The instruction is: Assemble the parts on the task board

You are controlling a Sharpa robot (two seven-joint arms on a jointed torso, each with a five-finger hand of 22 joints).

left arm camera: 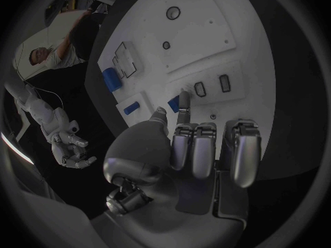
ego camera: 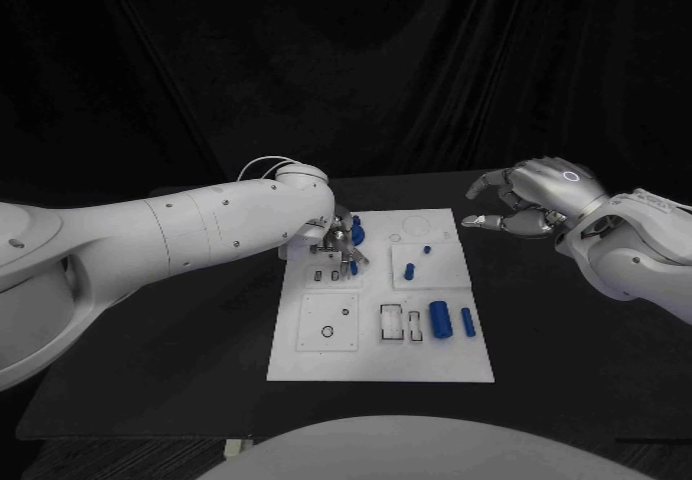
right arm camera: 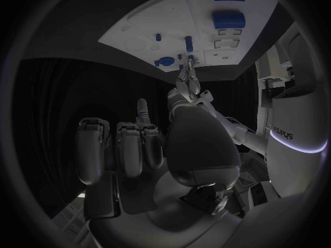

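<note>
The white task board [ego camera: 382, 340] lies in the middle of the black table [ego camera: 173, 360]. In the head view the left hand [ego camera: 336, 243] hangs over the board's far left corner, fingers pointing down among the slots there, next to a blue part [ego camera: 356, 232]. Whether the fingers pinch anything cannot be told from this view. The left wrist view adds more: most fingers [left arm camera: 195, 149] are curled in toward the palm, while one finger and the thumb reach out to a small blue part [left arm camera: 174, 103] at the board's surface; whether they actually grip it is unclear.

The right hand [ego camera: 531, 200] hovers above the table just beyond the board's far right corner, touching nothing. Its fingers are bent inward but apart, with nothing between them, which the right wrist view confirms with curled fingers [right arm camera: 117, 149] around an empty palm.

Other blue parts lie on the board: a wide block [ego camera: 440, 320] and a slim rod [ego camera: 467, 321] side by side on the near right, a short peg [ego camera: 410, 270] toward the middle. The right wrist view shows the left hand from the opposite side, fingertips pointing down toward the board.
</note>
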